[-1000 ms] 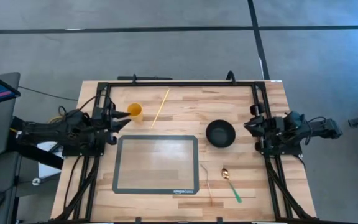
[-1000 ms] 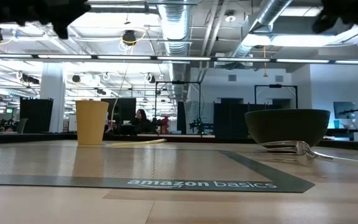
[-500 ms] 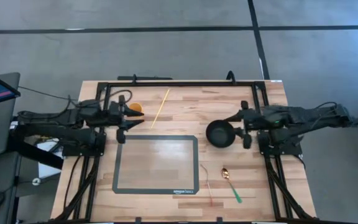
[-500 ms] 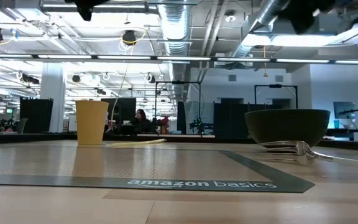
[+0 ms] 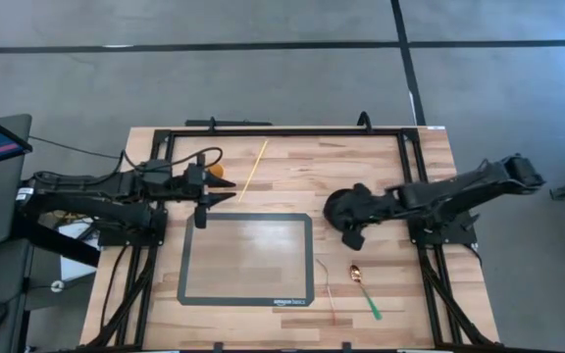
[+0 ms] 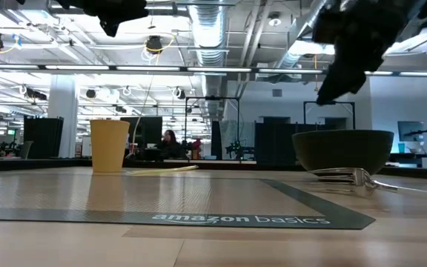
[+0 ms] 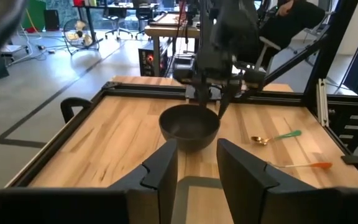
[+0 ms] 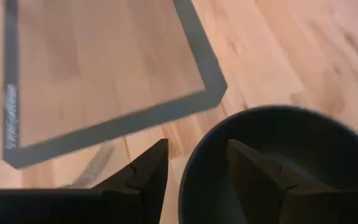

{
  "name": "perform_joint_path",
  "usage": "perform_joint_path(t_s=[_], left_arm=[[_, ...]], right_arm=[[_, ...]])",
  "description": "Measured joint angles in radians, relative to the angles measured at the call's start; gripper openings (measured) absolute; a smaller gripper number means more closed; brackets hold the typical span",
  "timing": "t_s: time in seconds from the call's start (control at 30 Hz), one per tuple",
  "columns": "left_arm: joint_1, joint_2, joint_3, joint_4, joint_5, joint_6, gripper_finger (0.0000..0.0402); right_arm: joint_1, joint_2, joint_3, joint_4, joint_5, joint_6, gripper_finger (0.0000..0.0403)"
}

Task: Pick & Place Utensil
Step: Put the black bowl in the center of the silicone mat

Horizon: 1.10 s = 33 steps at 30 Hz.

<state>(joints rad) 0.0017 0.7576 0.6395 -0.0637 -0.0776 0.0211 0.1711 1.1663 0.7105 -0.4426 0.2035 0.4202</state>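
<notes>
A gold spoon with a green handle [image 5: 364,289] and a fork with an orange handle [image 5: 328,289] lie flat on the wood at the near right. A dark bowl [image 5: 344,208] stands right of the grey-framed mat [image 5: 248,257]. A yellow cup [image 6: 110,144] stands at the far left, with a pale chopstick [image 5: 253,169] lying beside it. My right gripper [image 8: 194,171] hangs open above the bowl's near-left rim, clear of it in the low view [image 6: 347,67]. My left gripper [image 7: 197,168] is open in the air by the cup, facing the bowl [image 7: 188,124].
A black frame [image 5: 282,130] runs round the table's far and side edges. The mat covers the middle of the table. Bare wood lies between the mat and the utensils. People and desks show in the room beyond the table.
Both arms have stretched out from their resting places at the table's sides. My right gripper has gone toward the table's left edge until it hangs over the bowl, and has come down into the low view. My left gripper has gone toward the right, past the cup.
</notes>
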Motion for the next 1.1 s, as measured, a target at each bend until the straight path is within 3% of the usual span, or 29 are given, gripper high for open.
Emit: perform_joint_path(t_s=[0.2, 0.47, 0.87, 1.03, 1.1], left_arm=[[0.0, 0.0, 0.0, 0.001, 0.0, 0.0, 0.0112], [0.0, 0.0, 0.0, 0.001, 0.0, 0.0, 0.0112], [0.0, 0.001, 0.0, -0.003, 0.0, 0.0, 0.0112], [0.0, 0.001, -0.001, -0.003, 0.0, 0.0, 0.0112], [0.0, 0.001, -0.001, -0.003, 0.0, 0.0, 0.0112]], right_arm=[[-0.001, 0.104, 0.0, 0.009, -0.027, 0.043, 0.0162], [-0.002, 0.144, 0.002, 0.011, -0.021, 0.052, 0.0147], [0.001, 0.257, 0.001, 0.002, -0.043, 0.074, 0.0073], [0.012, 0.242, 0.003, 0.034, -0.055, 0.038, 0.0016], [0.016, 0.218, 0.004, 0.036, -0.054, 0.038, 0.001]])
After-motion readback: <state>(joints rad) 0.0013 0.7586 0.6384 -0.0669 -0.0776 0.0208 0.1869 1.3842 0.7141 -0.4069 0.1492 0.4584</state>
